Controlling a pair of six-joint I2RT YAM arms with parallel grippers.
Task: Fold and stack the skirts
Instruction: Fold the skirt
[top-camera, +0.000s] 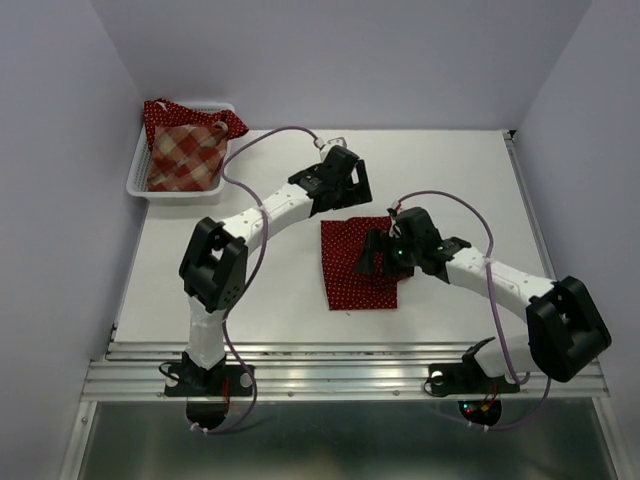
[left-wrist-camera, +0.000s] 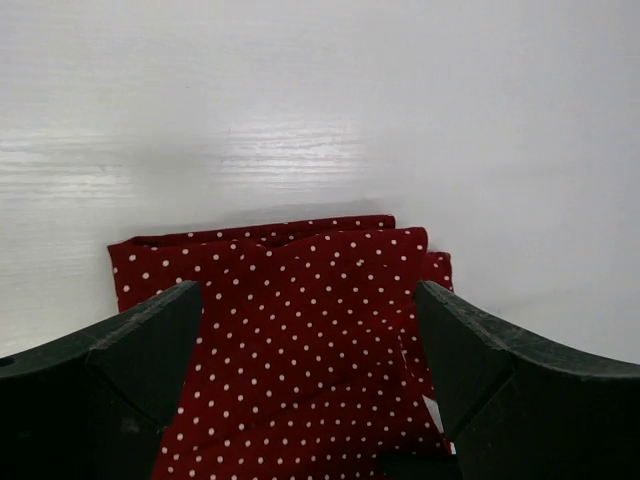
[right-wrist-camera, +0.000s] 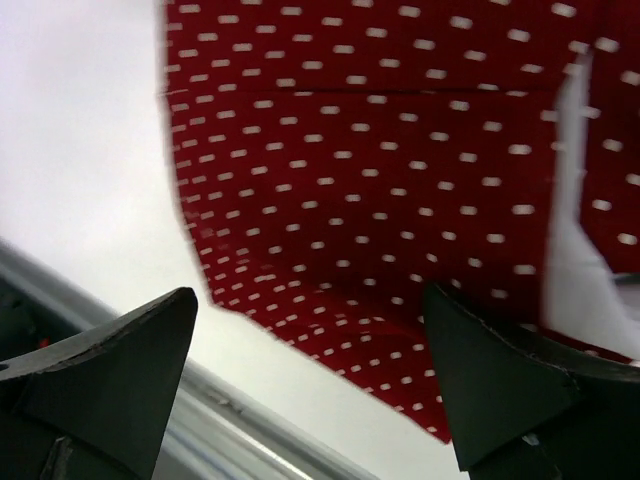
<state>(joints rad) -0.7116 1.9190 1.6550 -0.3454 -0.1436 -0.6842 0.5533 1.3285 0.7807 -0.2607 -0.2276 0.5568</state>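
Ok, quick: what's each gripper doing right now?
Left gripper: open, empty, near the folded polka-dot skirt.
Right gripper: open, empty, over the same skirt.

Polka-dot skirt (top-camera: 345, 278): dark red, white dots, folded flat, centre. Plaid skirt (top-camera: 185, 158): red-tan, far left, lying over second polka-dot skirt (top-camera: 160, 110).

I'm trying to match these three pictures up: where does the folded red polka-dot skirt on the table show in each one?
Top external: the polka-dot skirt lies at the middle of the white table.
Left wrist: lower centre, between the fingers of the left end effector.
Right wrist: upper centre and right.
Shared landmark: the white table under it.
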